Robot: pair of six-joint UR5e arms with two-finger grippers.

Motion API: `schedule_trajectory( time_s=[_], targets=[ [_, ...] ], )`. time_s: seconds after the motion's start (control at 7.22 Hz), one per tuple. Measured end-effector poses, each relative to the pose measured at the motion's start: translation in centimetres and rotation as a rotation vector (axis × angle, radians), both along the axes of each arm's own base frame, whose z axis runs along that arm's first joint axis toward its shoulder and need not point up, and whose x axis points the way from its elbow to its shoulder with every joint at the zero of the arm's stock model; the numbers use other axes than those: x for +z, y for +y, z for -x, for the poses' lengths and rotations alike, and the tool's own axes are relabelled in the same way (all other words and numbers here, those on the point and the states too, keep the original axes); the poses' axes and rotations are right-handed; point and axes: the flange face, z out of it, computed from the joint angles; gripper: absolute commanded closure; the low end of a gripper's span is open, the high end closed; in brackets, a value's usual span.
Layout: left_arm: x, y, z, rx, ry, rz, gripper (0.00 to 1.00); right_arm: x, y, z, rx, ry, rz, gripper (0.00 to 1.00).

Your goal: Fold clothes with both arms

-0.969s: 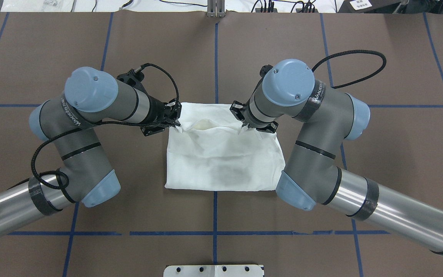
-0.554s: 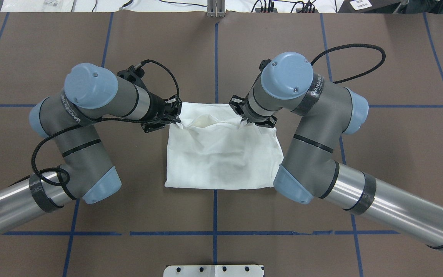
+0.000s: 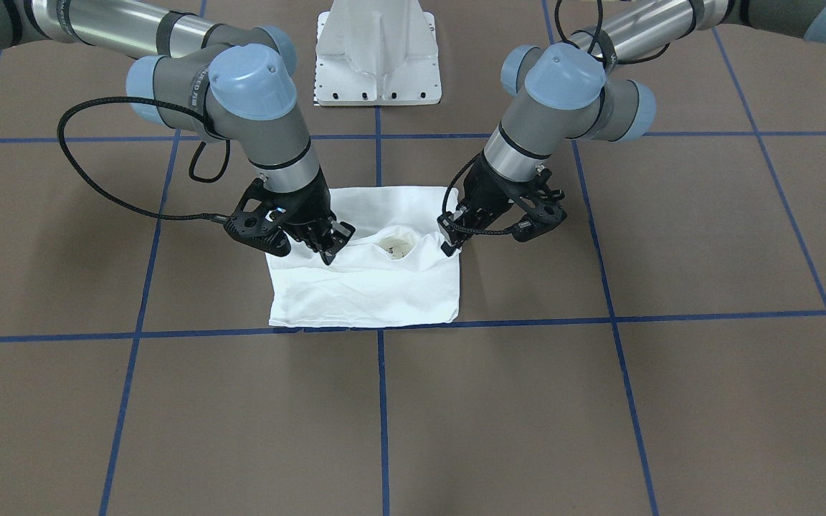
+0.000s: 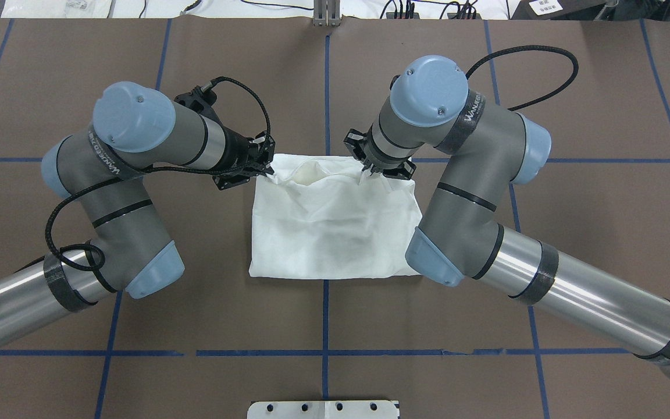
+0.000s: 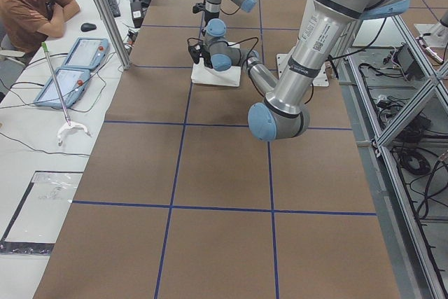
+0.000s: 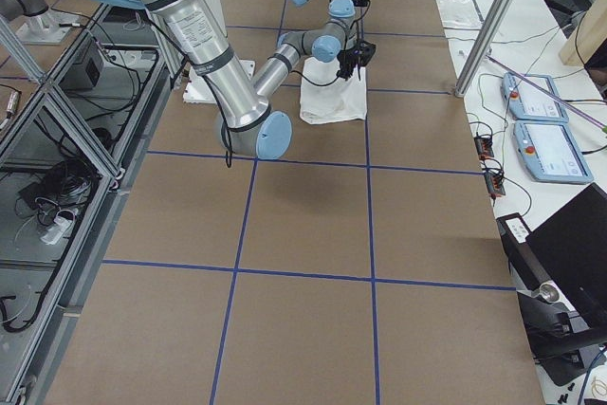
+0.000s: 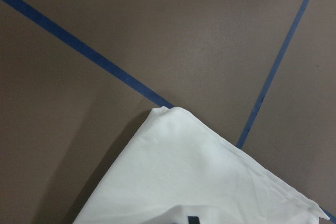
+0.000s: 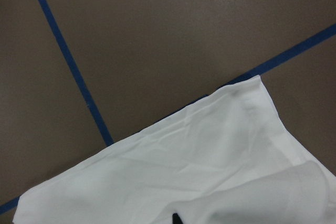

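The clothes, a white shirt point(image 4: 329, 233), lie folded as a rectangle at the table's middle. My left gripper point(image 4: 267, 170) is shut on the raised top layer at its far-left corner. My right gripper point(image 4: 368, 170) is shut on the same layer near the far-right corner. From the front, the shirt point(image 3: 363, 294) sags into a small pocket between the left gripper point(image 3: 447, 244) and the right gripper point(image 3: 328, 254). Both wrist views look down on flat shirt corners point(image 7: 199, 182) point(image 8: 210, 171) over the brown mat.
Blue tape lines point(image 4: 325, 87) grid the brown mat. The white pedestal base point(image 3: 377, 50) stands behind the shirt on the robot's side. A seated person point(image 5: 31, 5) and two tablets point(image 5: 70, 68) are beyond the far table edge.
Both grippers have carried the pinched top layer away from the robot, toward the shirt's far edge. The shirt's near edge has slid slightly the same way.
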Motion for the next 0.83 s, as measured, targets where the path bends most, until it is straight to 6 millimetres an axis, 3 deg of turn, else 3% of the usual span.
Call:
schedule_trajectory(
  time_s=[0.14, 0.55, 0.83],
  targets=[
    [0.2, -0.1, -0.1, -0.001, -0.004, 0.002, 0.00, 0.2, -0.1, 0.1, -0.004, 0.005, -0.001, 0.00],
    [1.1, -1.1, 0.0, -0.015, -0.021, 0.006, 0.00, 0.3, -1.7, -1.6, -0.012, -0.001, -0.002, 0.00],
    [1.5, -2.6, 1.5, -0.035, -0.036, -0.005, 0.00, 0.2, -2.7, -2.8, -0.025, -0.006, -0.013, 0.00]
  ],
)
